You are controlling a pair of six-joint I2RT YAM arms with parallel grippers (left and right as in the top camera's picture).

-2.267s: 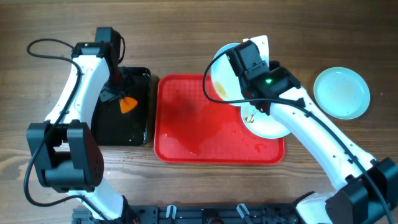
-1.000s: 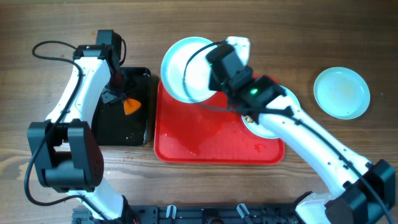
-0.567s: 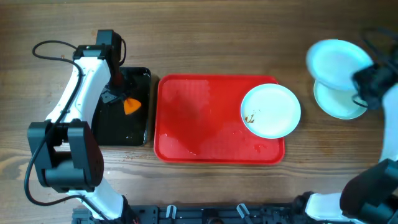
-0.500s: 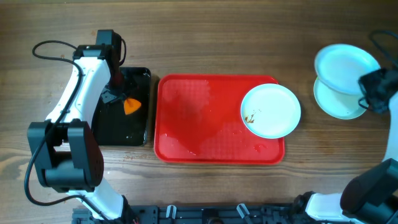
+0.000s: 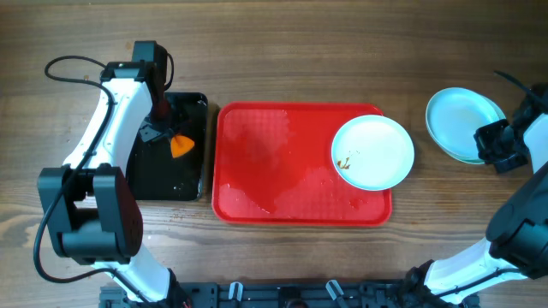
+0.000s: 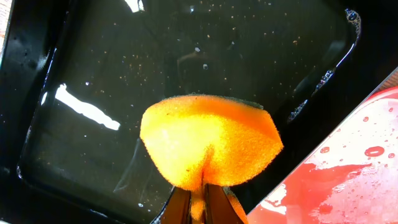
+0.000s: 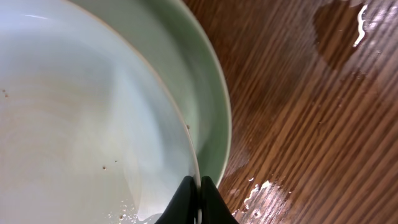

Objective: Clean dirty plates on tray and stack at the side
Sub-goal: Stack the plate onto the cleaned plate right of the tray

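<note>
Right tool [image 7: 198, 198] is clamped on the top plate [image 7: 81, 124], tilted over the bottom plate [image 7: 208, 102] on the counter [image 7: 311, 124] right of the tray [image 5: 257, 128], and left tool [image 6: 198, 202] is squeezing the sponge [image 6: 211, 146], so I'd level and centre it before letting go.

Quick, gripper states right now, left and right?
Left gripper: closed on the orange sponge, over the black tray.
Right gripper: closed on a plate at its rim, above the second plate.
</note>
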